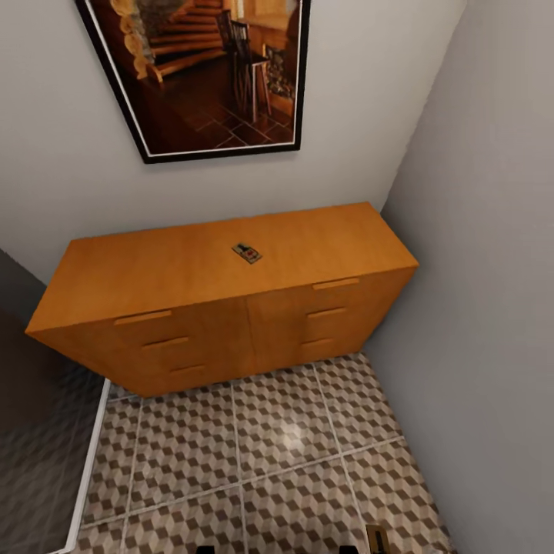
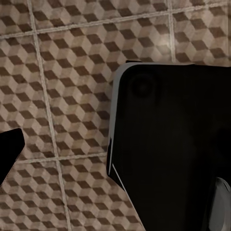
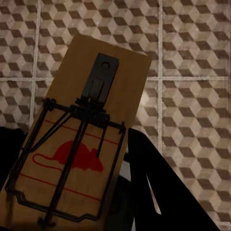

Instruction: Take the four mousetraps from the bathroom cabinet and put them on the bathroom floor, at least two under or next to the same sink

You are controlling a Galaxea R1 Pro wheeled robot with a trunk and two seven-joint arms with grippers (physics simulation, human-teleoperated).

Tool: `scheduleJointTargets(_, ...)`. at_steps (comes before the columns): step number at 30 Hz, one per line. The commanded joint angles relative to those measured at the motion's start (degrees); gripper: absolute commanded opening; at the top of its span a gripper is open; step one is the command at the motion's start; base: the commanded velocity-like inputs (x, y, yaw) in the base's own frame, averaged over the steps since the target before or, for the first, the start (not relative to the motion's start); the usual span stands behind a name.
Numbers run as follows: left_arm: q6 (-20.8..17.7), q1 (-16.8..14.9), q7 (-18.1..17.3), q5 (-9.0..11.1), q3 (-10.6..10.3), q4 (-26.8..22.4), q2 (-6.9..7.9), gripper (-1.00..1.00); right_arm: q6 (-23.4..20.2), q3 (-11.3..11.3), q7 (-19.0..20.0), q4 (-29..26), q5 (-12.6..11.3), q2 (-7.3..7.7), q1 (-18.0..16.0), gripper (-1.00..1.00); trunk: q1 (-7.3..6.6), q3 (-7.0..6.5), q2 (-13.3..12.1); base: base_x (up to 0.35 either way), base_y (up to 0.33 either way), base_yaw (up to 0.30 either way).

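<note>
the orange-brown cabinet (image 1: 231, 308) stands against the grey wall under a framed picture (image 1: 208, 69), its drawer fronts closed. one mousetrap (image 1: 247, 252) lies flat on the cabinet's top, near the middle and a little toward the back edge. the bathroom floor (image 1: 261, 462) with its cube-pattern tiles spreads in front of the cabinet, a bright glare on one tile. at the bottom edge of the head view, toward the right, a small tan piece (image 1: 376, 538) shows, too cut off to name surely.

in the right wrist view a second mousetrap (image 3: 84, 144) sits in the right tool (image 3: 72, 192), held above the tiled floor (image 3: 192, 57); dark fingers (image 3: 154, 192) press at its side, the wire frame and red mouse mark facing the camera. the tool is closed on this board.

in the left wrist view a dark body part (image 2: 173, 149) of the robot covers much of the tiled floor (image 2: 62, 72); one dark fingertip (image 2: 9, 149) shows at the edge, and i cannot tell how wide the left tool stands.
</note>
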State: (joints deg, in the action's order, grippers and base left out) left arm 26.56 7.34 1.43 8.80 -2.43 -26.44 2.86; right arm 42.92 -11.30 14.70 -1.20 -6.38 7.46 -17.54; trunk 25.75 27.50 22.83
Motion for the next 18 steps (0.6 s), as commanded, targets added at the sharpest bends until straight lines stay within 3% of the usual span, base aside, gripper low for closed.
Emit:
scheduleJointTargets(1, 0.1, 0.0, 0.1, 0.4, -0.3, -0.1, 0.04, 1.0, 0.1, -0.4, 0.2, 0.1, -0.7, 0.01, 0.0, -1.0, 0.03, 0.0, 0.1, 0.0, 0.001, -0.223)
scheduleJointTargets(13, 0.1, 0.0, 0.1, 0.4, -0.3, 0.0, 0.04, 1.0, 0.1, -0.4, 0.2, 0.1, -0.7, 0.01, 0.0, -1.0, 0.03, -0.81, 0.1, 0.0, 0.002, -0.223)
scheduleJointTargets(18, 0.1, 0.0, 0.1, 0.4, -0.6, 0.5, 0.04, 1.0, 0.1, -0.4, 0.2, 0.1, -0.7, 0.01, 0.0, -1.0, 0.03, -1.14, 0.1, 0.0, 0.146, -0.223)
